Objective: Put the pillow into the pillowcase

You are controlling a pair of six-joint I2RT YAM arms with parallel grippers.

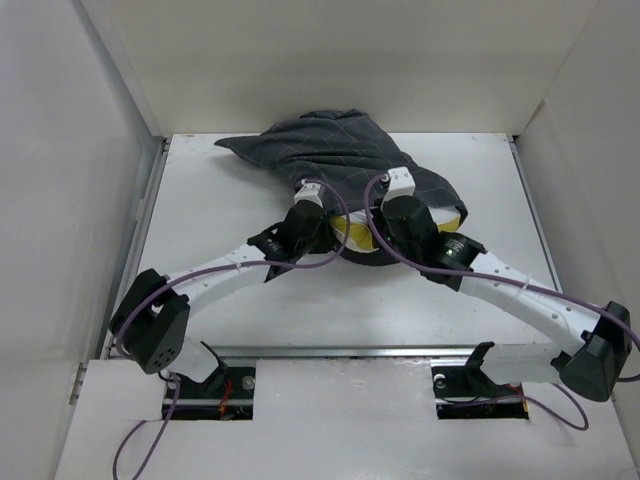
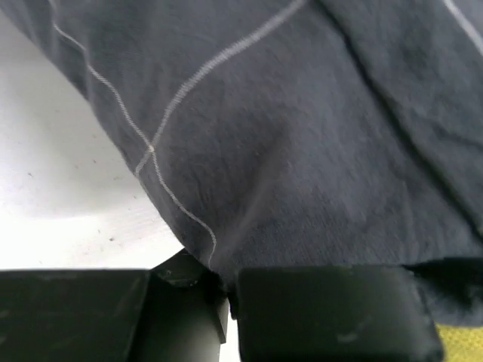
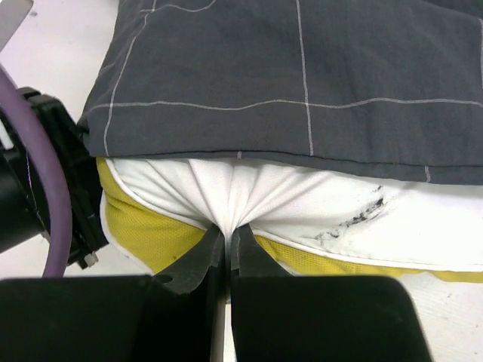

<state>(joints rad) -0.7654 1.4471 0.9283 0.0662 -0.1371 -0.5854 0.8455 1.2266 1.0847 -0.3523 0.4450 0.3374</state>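
Note:
The dark grey pillowcase [image 1: 330, 150] with a pale grid lies at the back middle of the table, partly over the pillow [image 1: 352, 236], whose yellow edge shows at the near end. In the left wrist view the pillowcase [image 2: 302, 136] fills the frame and my left gripper [image 2: 226, 290] is shut on its lower edge. My right gripper [image 3: 228, 230] is shut on a pinched fold of the white pillow [image 3: 317, 200], just under the pillowcase [image 3: 302, 75] hem. From above, the left gripper [image 1: 308, 200] and the right gripper [image 1: 395, 205] sit side by side at the sack's mouth.
The white table [image 1: 250, 300] is walled by white panels at the left, back and right. The left arm's black body and purple cable [image 3: 38, 188] stand close on the left of the right gripper. A metal rail [image 1: 340, 352] runs along the near edge.

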